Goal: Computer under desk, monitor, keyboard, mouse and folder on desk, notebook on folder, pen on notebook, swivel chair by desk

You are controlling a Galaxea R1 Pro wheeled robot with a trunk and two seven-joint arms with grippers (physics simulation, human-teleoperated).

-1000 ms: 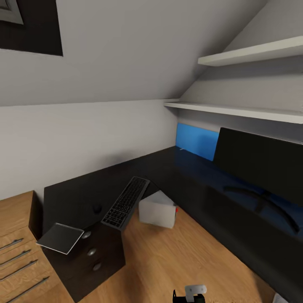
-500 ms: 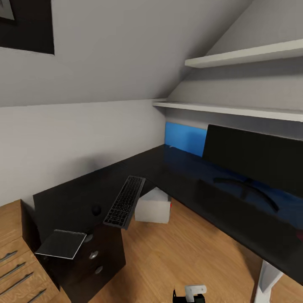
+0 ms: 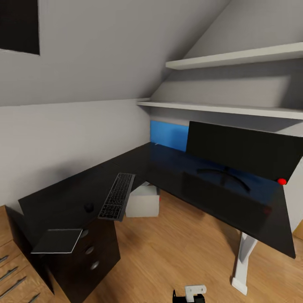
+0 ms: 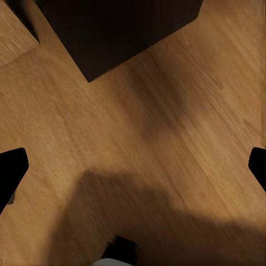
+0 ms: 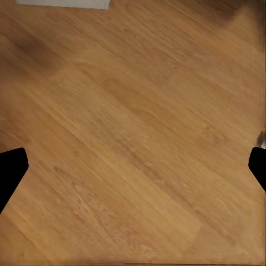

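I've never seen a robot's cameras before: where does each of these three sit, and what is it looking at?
Head: up high, looking down at the desk, monitor and keyboard.
Left wrist: on the left arm, aimed down at the floor; dark tips of the left end effector at the edges.
Right wrist: the same for the right end effector.
All three share the wooden floor.

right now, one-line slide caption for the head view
L-shaped desk with monitor on top, keyboard overhanging its edge, mouse beside it, computer on the floor underneath.
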